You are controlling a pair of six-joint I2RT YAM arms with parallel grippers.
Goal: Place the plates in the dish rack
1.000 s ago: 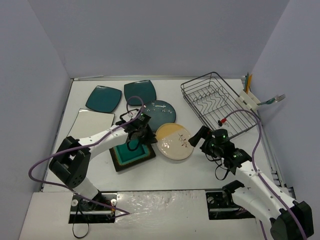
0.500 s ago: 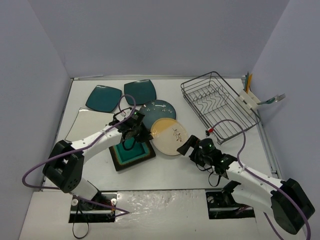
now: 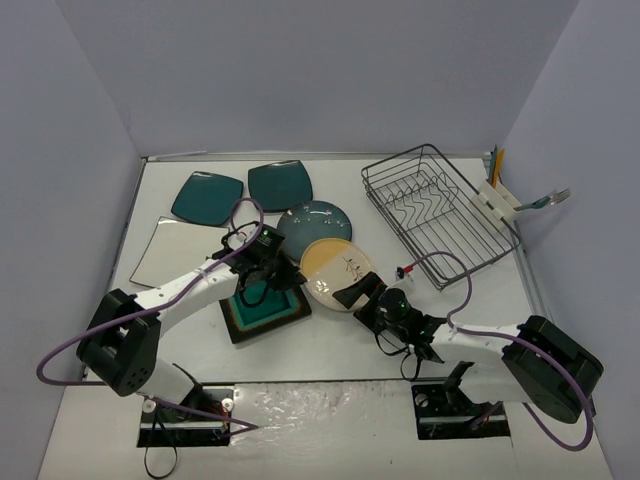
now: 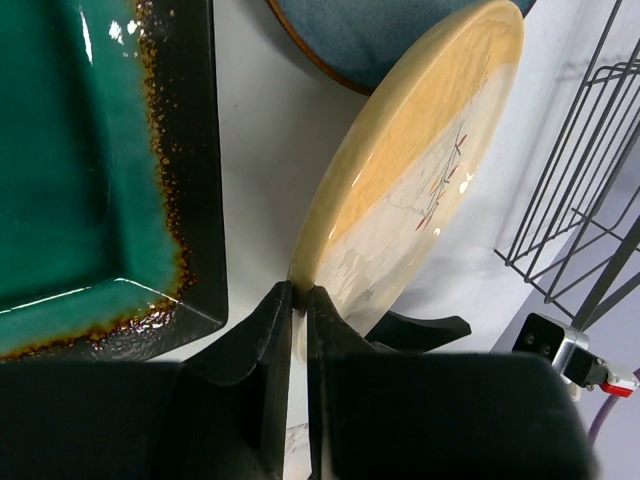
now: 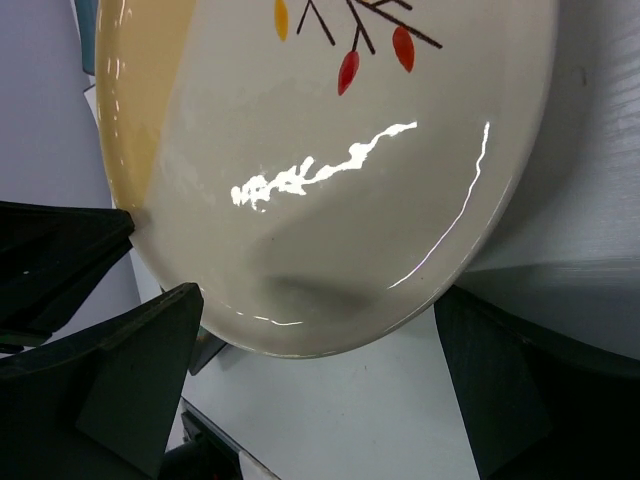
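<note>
Left arm reaches in from 7 o'clock over the brown-rimmed teal plate (image 3: 270,314), the left gripper (image 4: 300,290) pinching the rim of the cream-and-yellow plate (image 3: 330,262), which is tilted up near the centre of the table (image 3: 330,350). Right arm lies low from 5 o'clock, the right gripper (image 5: 320,330) spread wide astride the plate's lower edge. The dish rack (image 3: 430,205) stands at 2 o'clock.

The cream-and-yellow plate (image 5: 330,170) fills the upper frame: a yellow band at its left, red and yellow leaves on dark stems near its top. The right gripper (image 5: 320,375) stands spread wide, one dark finger either side of the plate's lower rim, white table (image 5: 330,425) beneath
</note>
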